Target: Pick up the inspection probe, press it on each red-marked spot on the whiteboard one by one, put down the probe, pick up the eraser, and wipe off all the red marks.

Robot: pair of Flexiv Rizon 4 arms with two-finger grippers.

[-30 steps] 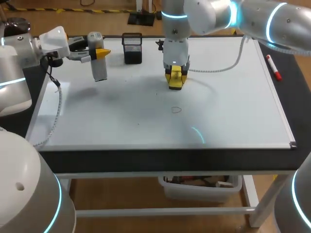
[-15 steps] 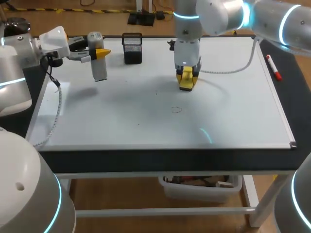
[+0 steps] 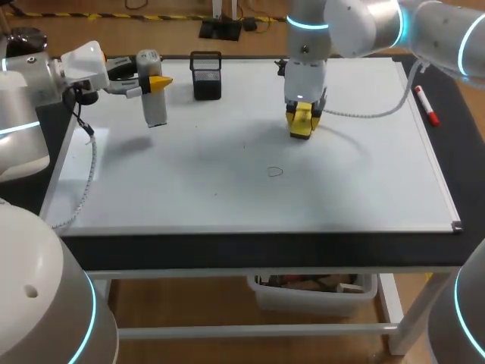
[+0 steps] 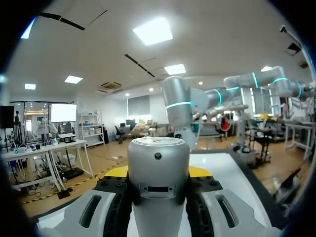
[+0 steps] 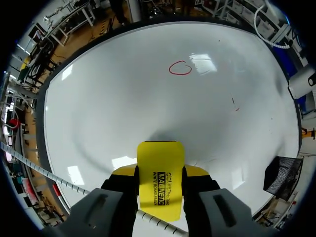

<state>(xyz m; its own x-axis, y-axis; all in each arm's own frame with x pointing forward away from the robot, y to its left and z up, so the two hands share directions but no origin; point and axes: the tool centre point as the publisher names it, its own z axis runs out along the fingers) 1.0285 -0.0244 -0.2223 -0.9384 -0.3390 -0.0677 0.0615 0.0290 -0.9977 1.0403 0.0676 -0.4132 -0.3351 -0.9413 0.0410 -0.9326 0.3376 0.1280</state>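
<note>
A silver cylindrical probe (image 3: 154, 102) hangs above the whiteboard's far left, with my left gripper (image 3: 155, 82) shut on it. In the left wrist view the probe (image 4: 159, 182) fills the space between the fingers (image 4: 200, 171). My right gripper (image 3: 301, 121) is shut on a yellow eraser (image 3: 301, 126), low over the whiteboard (image 3: 364, 189) right of its middle. In the right wrist view the eraser (image 5: 160, 177) sits between the fingertips (image 5: 123, 170), and a red circle (image 5: 180, 68) lies well ahead of it. That red circle (image 3: 275, 172) is nearer the front edge than the eraser. Tiny marks (image 5: 234, 103) lie beside it.
A black mesh holder (image 3: 206, 76) stands at the back of the whiteboard, between the two grippers. A red marker (image 3: 427, 105) lies on the dark table to the right of the board. A white cable (image 3: 356, 114) trails from my right arm across the board.
My right arm has carried the eraser to the right and a little farther back, away from the red circle. The left arm and the probe have stayed still.
</note>
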